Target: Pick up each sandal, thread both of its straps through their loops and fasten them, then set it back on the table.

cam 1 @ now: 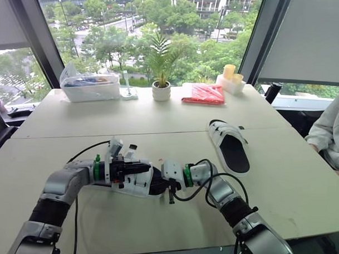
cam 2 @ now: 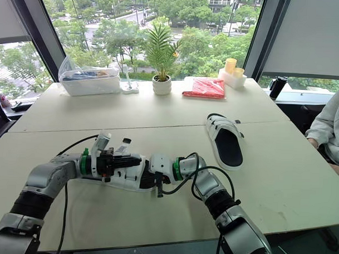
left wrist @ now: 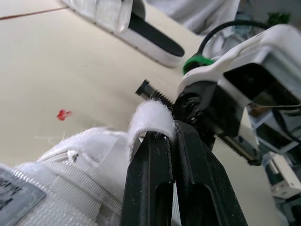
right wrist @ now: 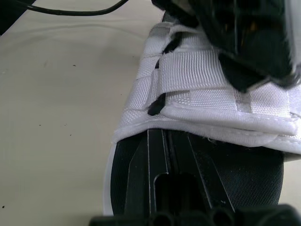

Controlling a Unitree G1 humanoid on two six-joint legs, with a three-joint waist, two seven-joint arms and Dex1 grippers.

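Two sandals: one sits between the grippers close in front of the robot, and the other lies well apart to the right on the table [cam 1: 130, 123].
Left gripper [left wrist: 164, 137]: it is clamped tight on the free end of a white strap [left wrist: 150, 115], which folds over its tips.
Near sandal [cam 1: 138, 184]: its long axis runs across the robot's front. The strapped upper is on the left gripper's side and the open black footbed faces right. Whether it rests on the table or is just lifted, I cannot tell.
Right gripper [right wrist: 162, 136]: it is narrow, with fingers pressed together and lying flat along the footbed. It enters from the right, and its tips are at the edge of the upper.
Key relation: the pinched strap end is just beside the right gripper's body. The black loops [right wrist: 157, 106] are on the flank of the upper, so the left arm looks the nearer one to feed the strap.
Far sandal [cam 1: 230, 146]: its long axis runs away from the robot, and the right arm is nearer to it.
Hard to make out: which loop this strap belongs to, and whether the other strap is already fastened. In the head views the left gripper covers part of the upper.
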